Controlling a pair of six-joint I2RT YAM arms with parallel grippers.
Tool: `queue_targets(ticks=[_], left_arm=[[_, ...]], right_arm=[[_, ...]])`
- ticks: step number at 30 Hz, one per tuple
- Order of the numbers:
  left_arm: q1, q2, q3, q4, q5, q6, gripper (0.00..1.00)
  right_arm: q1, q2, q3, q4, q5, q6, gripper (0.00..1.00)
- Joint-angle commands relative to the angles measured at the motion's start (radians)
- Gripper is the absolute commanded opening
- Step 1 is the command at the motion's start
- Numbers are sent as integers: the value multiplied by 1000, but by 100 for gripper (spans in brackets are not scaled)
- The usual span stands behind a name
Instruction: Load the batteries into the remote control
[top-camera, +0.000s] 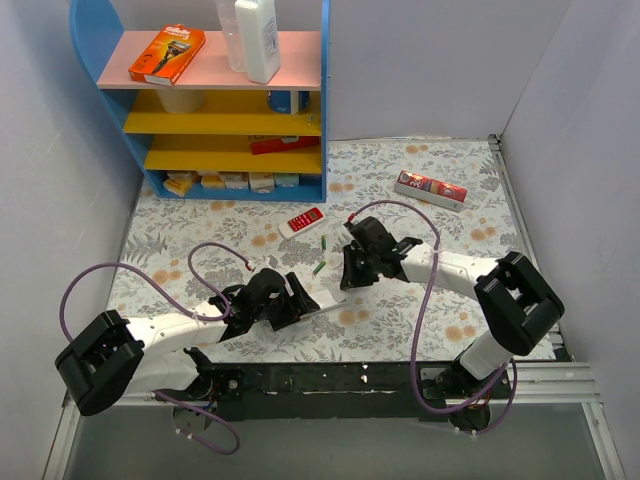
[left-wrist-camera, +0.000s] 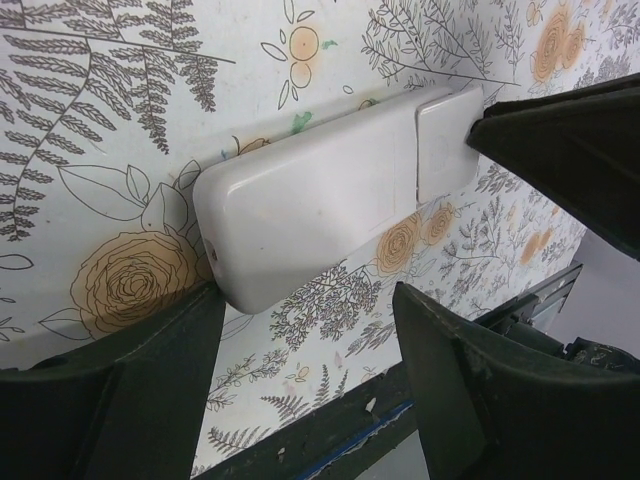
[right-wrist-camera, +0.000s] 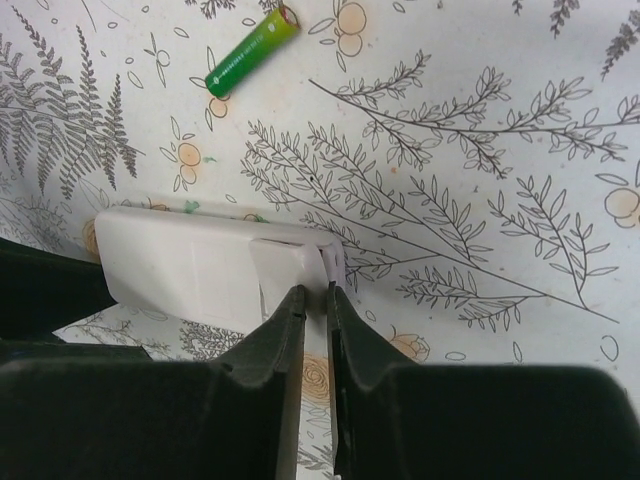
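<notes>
Black fingers (left-wrist-camera: 120, 400) of the left gripper (left-wrist-camera: 308, 300) fill the bottom of the left wrist view. They stand apart, one on each side of the near end of the remote control (left-wrist-camera: 320, 200). The remote lies with its plain white back up on the floral tablecloth (left-wrist-camera: 100, 120). One finger sits right at the remote's near corner. The other is clear of it, with cloth showing in between, so nothing is clamped. A seam marks off the battery cover (left-wrist-camera: 445, 140) at the far end, and the dark tip of the right gripper (left-wrist-camera: 500, 135) presses against that end.

From the right wrist, the right claw's fingers are almost together, with only a thin slit between them. Their tips rest on the cover end of the remote. I cannot tell whether they nip its edge. A green battery (right-wrist-camera: 252, 52) lies slantwise on the cloth beyond, well apart from the remote. The left claw shows as a dark shape at the left edge.

From above, the remote lies between the two grippers, toward the near side of the table. Two green batteries (top-camera: 319, 267) rest loose on the cloth just beyond the grippers, apart from each other. A red remote (top-camera: 303, 220) lies farther back. A red-and-white carton (top-camera: 430, 188) lies off to the right. At the back left stands a blue shelf unit (top-camera: 325, 120), with an orange razor box (top-camera: 167, 54) and a white bottle (top-camera: 258, 38) on its top board.
</notes>
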Motion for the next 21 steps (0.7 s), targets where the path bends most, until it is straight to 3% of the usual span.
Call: queue_targets(ticks=[1,13,17,21], left_arm=[[-7,9,-7,16,-4,1,66],[-7,29,-17,22,4,-6,53],[-7,31,-12,24,4,-2,54],[-7,0,-12,-10,-19,4,64]], right_arm=[[22,-44,-18,-9,-36,51,1],[2,-108,-87,28,-28,116,1],[2,-125,-73,26,-25,80,1],[-15,-134,-11,-97,54,-16,1]])
